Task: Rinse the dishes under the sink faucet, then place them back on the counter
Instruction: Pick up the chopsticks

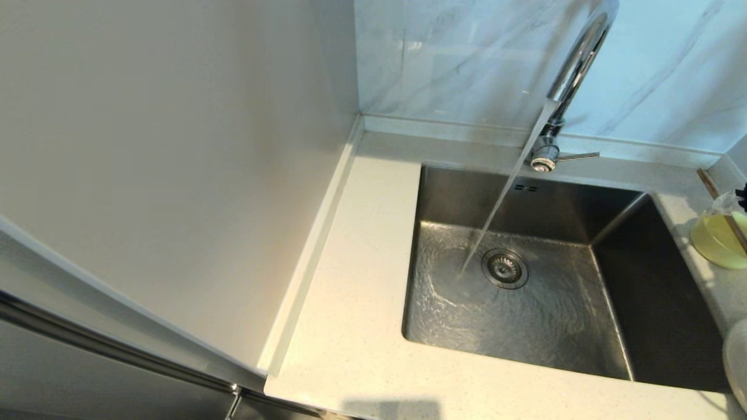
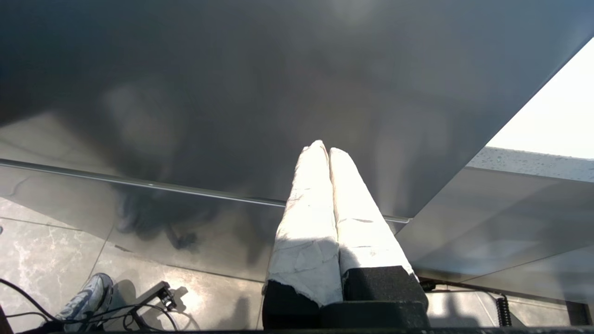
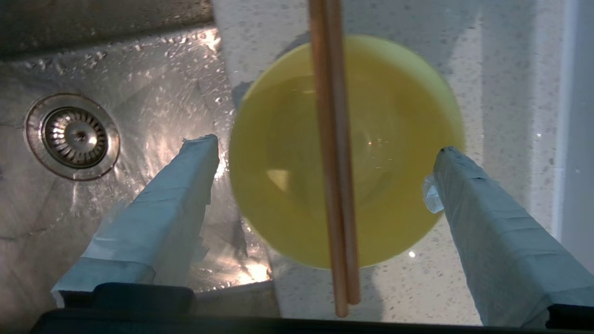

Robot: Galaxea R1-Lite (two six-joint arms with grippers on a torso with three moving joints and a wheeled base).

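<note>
Right gripper (image 3: 325,171) wide open, empty, straddling yellow bowl (image 3: 394,139) — chopsticks (image 3: 334,162) on top; descend centred, lift level. Left gripper (image 2: 323,150) closed, parked.

A home kitchen, seen from my head camera: a steel sink (image 1: 560,326) set into a speckled stone counter (image 1: 356,326), water running from a chrome gooseneck faucet (image 1: 575,70), grey-veined marble wall tiles (image 1: 467,58) behind, and a yellow bowl (image 1: 721,239) with chopsticks (image 1: 723,210) across it
</note>
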